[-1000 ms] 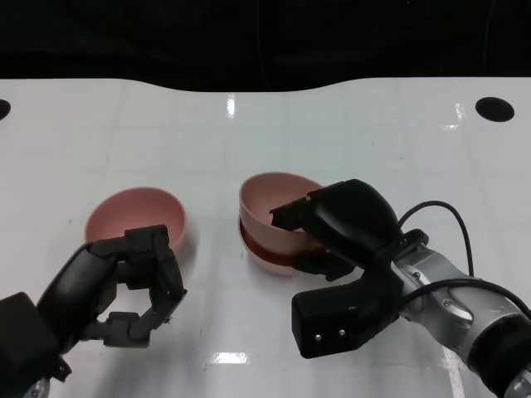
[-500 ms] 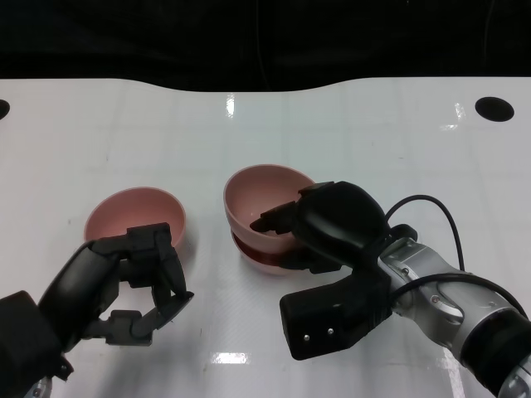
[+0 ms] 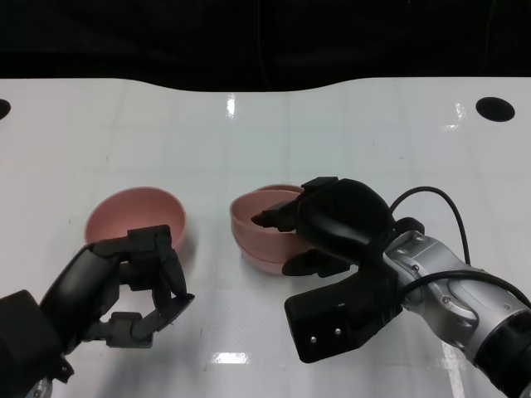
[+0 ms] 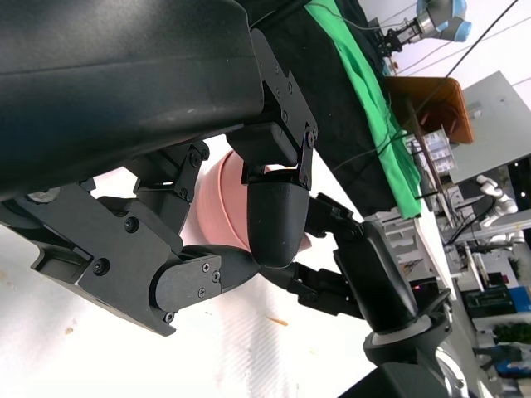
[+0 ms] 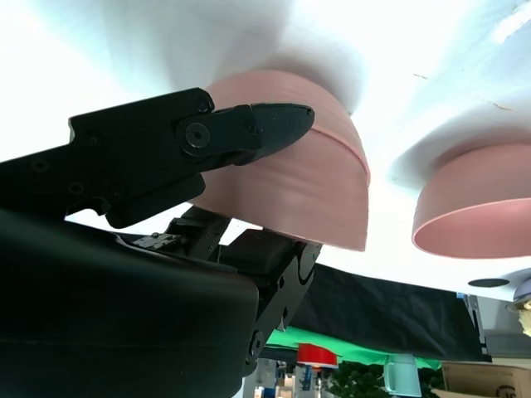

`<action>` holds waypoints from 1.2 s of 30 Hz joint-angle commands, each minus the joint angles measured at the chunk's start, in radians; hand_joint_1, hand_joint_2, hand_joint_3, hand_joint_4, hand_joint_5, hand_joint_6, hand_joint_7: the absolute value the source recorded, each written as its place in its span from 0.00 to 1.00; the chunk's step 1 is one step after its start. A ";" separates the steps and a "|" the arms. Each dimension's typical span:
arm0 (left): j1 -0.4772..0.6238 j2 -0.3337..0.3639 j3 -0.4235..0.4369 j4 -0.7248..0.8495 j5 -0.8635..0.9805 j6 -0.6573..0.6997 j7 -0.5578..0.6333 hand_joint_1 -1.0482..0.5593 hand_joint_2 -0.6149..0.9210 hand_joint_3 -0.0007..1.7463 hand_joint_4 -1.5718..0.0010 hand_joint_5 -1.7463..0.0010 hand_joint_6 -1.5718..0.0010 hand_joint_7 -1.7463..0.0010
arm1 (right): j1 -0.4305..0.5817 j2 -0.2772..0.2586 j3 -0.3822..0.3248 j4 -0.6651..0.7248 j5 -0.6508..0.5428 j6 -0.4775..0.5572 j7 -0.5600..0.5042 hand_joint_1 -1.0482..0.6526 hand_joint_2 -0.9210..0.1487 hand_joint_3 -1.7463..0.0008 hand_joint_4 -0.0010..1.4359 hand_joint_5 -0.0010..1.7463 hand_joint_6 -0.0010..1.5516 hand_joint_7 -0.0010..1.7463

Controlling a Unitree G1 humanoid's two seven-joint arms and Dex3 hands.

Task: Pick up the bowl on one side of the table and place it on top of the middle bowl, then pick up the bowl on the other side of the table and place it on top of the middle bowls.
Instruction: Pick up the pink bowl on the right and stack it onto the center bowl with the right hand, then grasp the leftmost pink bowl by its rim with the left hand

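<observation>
The white table carries everything, and the main change on it is at the centre: one second ago the pink bowl in my right hand sat high and tilted over the middle bowl, with a dark red gap showing between the two rims; half a second ago it had shifted toward my left but was still held high; now the upper bowl sits low and nearly level inside the middle bowl, with only a thin band of the lower rim showing beneath it. I judge the first placement to be essentially seated and released. My right forearm enters from the lower right and angles toward the centre, with the hand arched over the near-right side of the stack. The right wrist view shows one finger lying along the outer wall of the upper bowl and another part of the hand beneath its rim, but this hand has opened and let go of that bowl. My left hand hovers near the table's front left, just in front of the left pink bowl and not touching it; its fingers are partly curled with their tips closed together and hold nothing, and its pose has barely altered across the second. The left bowl rests upright and apart from the stack, so the second half of the task is not yet begun.
</observation>
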 commanded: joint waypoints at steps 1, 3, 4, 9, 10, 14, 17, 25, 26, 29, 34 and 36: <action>0.007 0.012 0.006 -0.007 -0.005 -0.003 0.006 0.52 0.80 0.45 0.50 0.00 0.56 0.08 | 0.015 -0.027 -0.015 -0.051 0.008 0.017 0.041 0.15 0.00 0.81 0.18 0.24 0.27 0.00; 0.007 0.011 0.006 -0.007 -0.005 -0.002 0.006 0.52 0.80 0.45 0.50 0.00 0.56 0.07 | 0.020 -0.032 -0.015 -0.065 0.005 0.022 0.050 0.15 0.00 0.81 0.17 0.24 0.26 0.00; 0.007 0.011 0.005 -0.007 -0.004 -0.001 0.006 0.52 0.80 0.45 0.50 0.00 0.56 0.07 | 0.022 -0.035 -0.015 -0.070 0.004 0.023 0.052 0.14 0.00 0.81 0.16 0.24 0.25 0.00; 0.006 0.010 0.005 -0.006 0.005 -0.005 0.014 0.53 0.78 0.49 0.50 0.00 0.55 0.09 | 0.039 -0.060 -0.007 -0.111 -0.022 0.025 0.056 0.12 0.00 0.81 0.12 0.22 0.23 0.00; 0.005 0.009 0.005 -0.004 0.004 -0.005 0.013 0.54 0.77 0.51 0.50 0.00 0.55 0.09 | 0.042 -0.063 -0.006 -0.117 -0.027 0.024 0.051 0.12 0.00 0.81 0.12 0.22 0.23 0.00; 0.001 0.013 0.006 0.006 0.001 -0.013 0.006 0.54 0.75 0.52 0.51 0.00 0.55 0.09 | 0.063 -0.079 -0.011 -0.159 -0.041 0.025 0.048 0.11 0.00 0.79 0.09 0.23 0.21 0.00; 0.001 0.014 0.005 0.006 0.002 -0.014 0.006 0.53 0.75 0.53 0.51 0.00 0.56 0.09 | 0.081 -0.091 -0.020 -0.188 -0.040 0.019 0.039 0.11 0.00 0.78 0.08 0.24 0.22 0.00; 0.001 0.013 0.007 0.016 -0.002 -0.025 0.006 0.52 0.75 0.53 0.52 0.00 0.56 0.09 | 0.158 -0.113 -0.072 -0.293 -0.028 0.008 -0.003 0.13 0.00 0.80 0.02 0.32 0.20 0.00; 0.001 0.014 0.007 0.017 0.002 -0.029 0.008 0.51 0.75 0.52 0.52 0.00 0.56 0.09 | 0.175 -0.115 -0.083 -0.308 -0.025 0.005 -0.020 0.14 0.00 0.80 0.01 0.35 0.20 0.00; -0.008 0.013 0.010 0.037 -0.010 -0.042 -0.003 0.51 0.76 0.50 0.52 0.00 0.56 0.09 | 0.226 -0.124 -0.116 -0.353 -0.018 -0.009 -0.068 0.16 0.00 0.80 0.00 0.35 0.18 0.00; -0.014 0.015 0.012 0.046 -0.020 -0.035 -0.011 0.52 0.75 0.49 0.52 0.00 0.55 0.11 | 0.295 -0.146 -0.157 -0.419 -0.004 -0.039 -0.100 0.18 0.00 0.81 0.00 0.31 0.14 0.00; -0.014 0.015 0.012 0.043 -0.019 -0.031 -0.007 0.54 0.74 0.51 0.51 0.00 0.55 0.11 | 0.325 -0.159 -0.174 -0.447 0.005 -0.051 -0.103 0.19 0.00 0.81 0.00 0.30 0.14 0.00</action>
